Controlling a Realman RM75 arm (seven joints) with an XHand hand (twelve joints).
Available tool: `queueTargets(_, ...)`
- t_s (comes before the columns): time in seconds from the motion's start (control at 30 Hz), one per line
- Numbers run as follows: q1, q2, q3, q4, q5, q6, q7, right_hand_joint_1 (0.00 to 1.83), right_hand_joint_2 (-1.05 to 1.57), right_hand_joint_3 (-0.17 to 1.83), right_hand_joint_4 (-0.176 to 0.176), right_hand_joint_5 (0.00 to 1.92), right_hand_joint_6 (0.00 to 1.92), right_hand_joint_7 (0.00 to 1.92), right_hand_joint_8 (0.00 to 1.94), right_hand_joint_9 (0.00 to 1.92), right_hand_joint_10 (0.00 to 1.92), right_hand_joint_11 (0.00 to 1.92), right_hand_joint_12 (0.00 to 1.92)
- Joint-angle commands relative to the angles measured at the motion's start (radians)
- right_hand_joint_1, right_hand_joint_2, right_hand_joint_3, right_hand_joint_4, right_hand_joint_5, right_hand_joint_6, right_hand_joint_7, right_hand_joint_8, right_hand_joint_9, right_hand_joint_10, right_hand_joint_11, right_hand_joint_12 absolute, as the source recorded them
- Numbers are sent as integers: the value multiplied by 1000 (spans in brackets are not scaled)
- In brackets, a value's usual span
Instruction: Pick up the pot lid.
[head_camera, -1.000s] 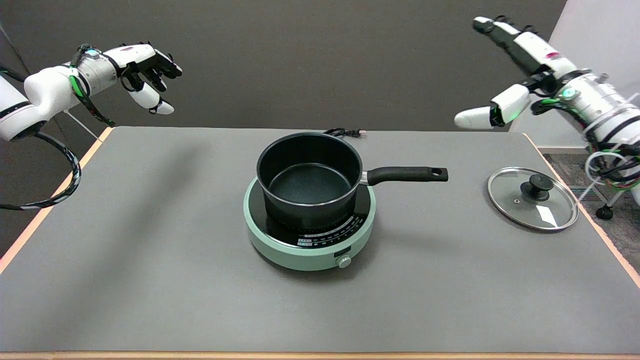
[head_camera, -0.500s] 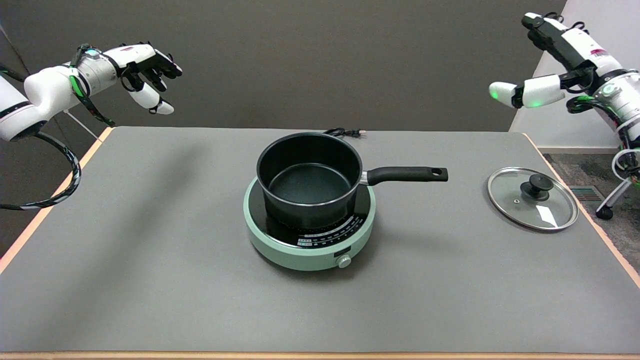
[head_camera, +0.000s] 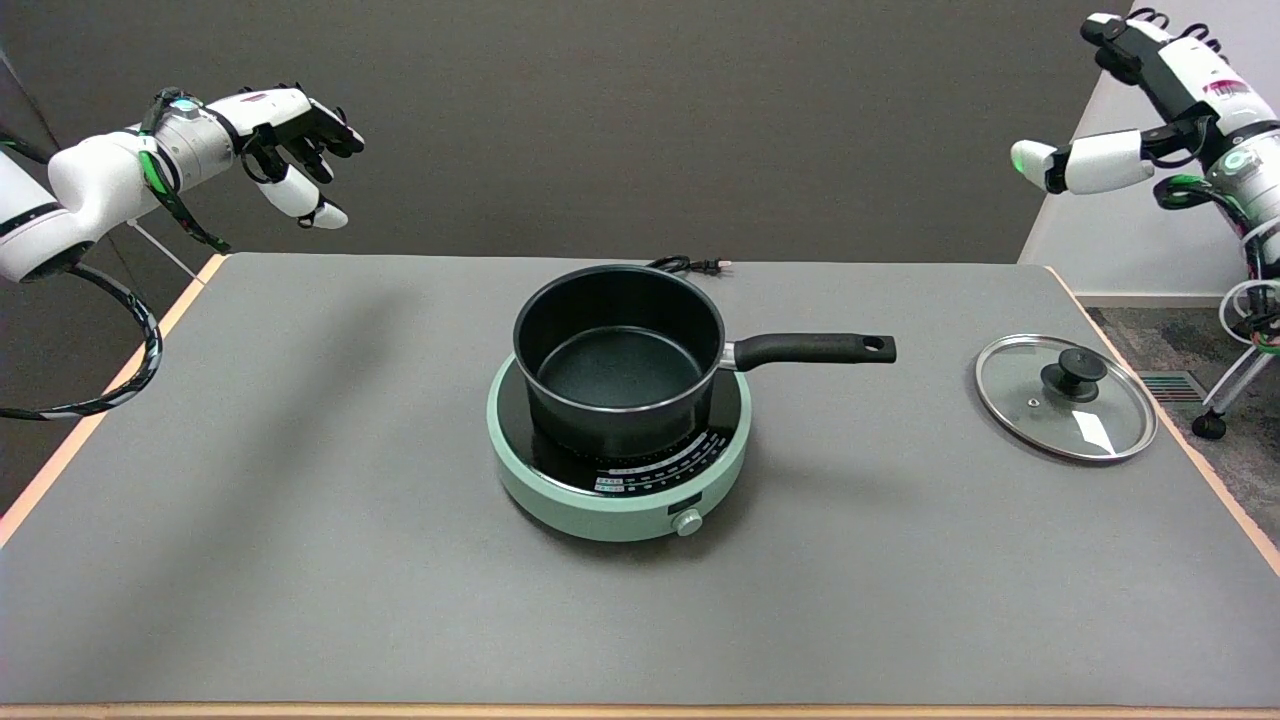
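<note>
Hovering high above the round glass pot lid with black knob (head_camera: 1066, 397), right hand (head_camera: 1150, 105) empty, fingers spread; lid flat on grey table (head_camera: 300, 480).

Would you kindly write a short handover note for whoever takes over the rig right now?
Right robot hand: open, holding nothing, raised in the air beyond the table's far right corner.
Lid: flat on the table near its right edge, knob up, untouched.
Pot: uncovered, on the cooker at the table's middle, handle pointing right.
Done: nothing yet.
Left: bring the hand down over the lid, grip the knob, lift.
</note>
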Motion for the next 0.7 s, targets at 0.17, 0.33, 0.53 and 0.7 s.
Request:
queueTargets(0.17,46,7,-114,21,-440,198,7,1075,194,881,-176,132,132,132,132,132,132,132,132)
queueTargets(0.33,95,18,-213,41,-608,294,48,1111,-3,966,-176,93,93,93,93,93,93,93,93)
queueTargets(0.53,116,23,-275,30,-743,341,209,1092,-240,1062,-176,40,40,40,40,40,40,40,40)
queueTargets(0.7,115,20,-294,9,-747,333,233,1074,-355,1100,-176,31,31,31,31,31,31,31,31)
